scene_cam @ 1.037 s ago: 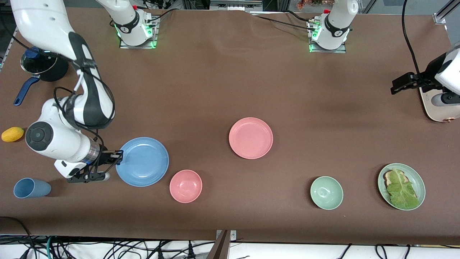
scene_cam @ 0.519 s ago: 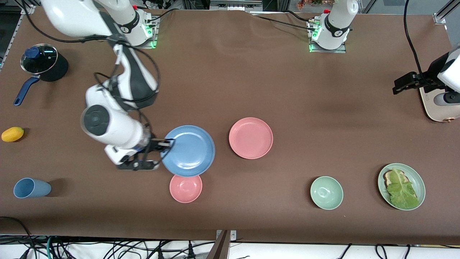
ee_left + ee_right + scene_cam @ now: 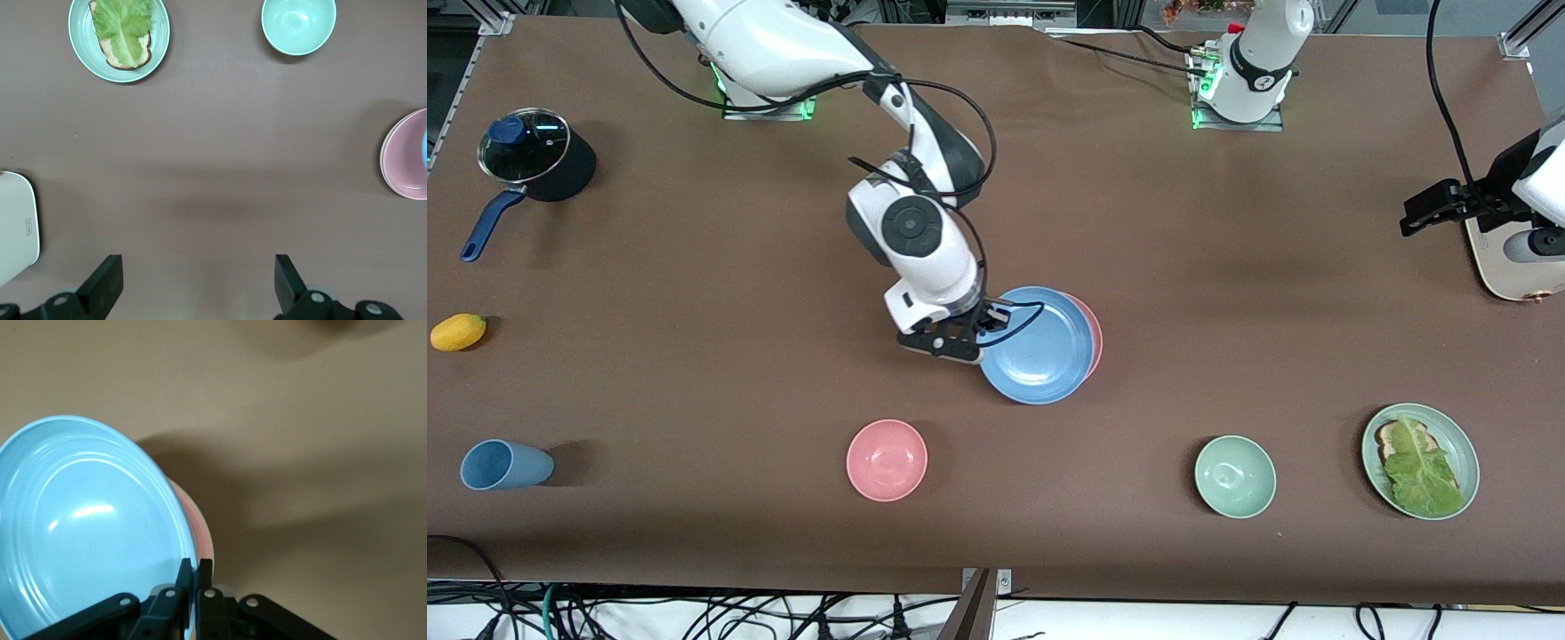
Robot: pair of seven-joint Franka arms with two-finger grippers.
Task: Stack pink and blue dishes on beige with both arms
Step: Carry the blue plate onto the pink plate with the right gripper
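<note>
Here, near the centre of the front view, we see the right gripper clenched on the rim of the blue plate, pinching the edge that faces the right arm's end of the table. The plate hangs over the pink plate, covering nearly all of it, so only a thin pink crescent shows at the blue plate's upper right edge. In the right wrist view the fingers meet on the blue rim, and a sliver of pink peeks out beneath it. We cannot tell whether the two plates touch.

At the right edge of the front view the left gripper hangs released, its jaws spread wide, over the table beside the toaster; this arm waits. Its wrist view catches the pink plate at the right edge of that frame.

We see no beige plate. There is a small mark on the toaster, too small for us to read.
</note>
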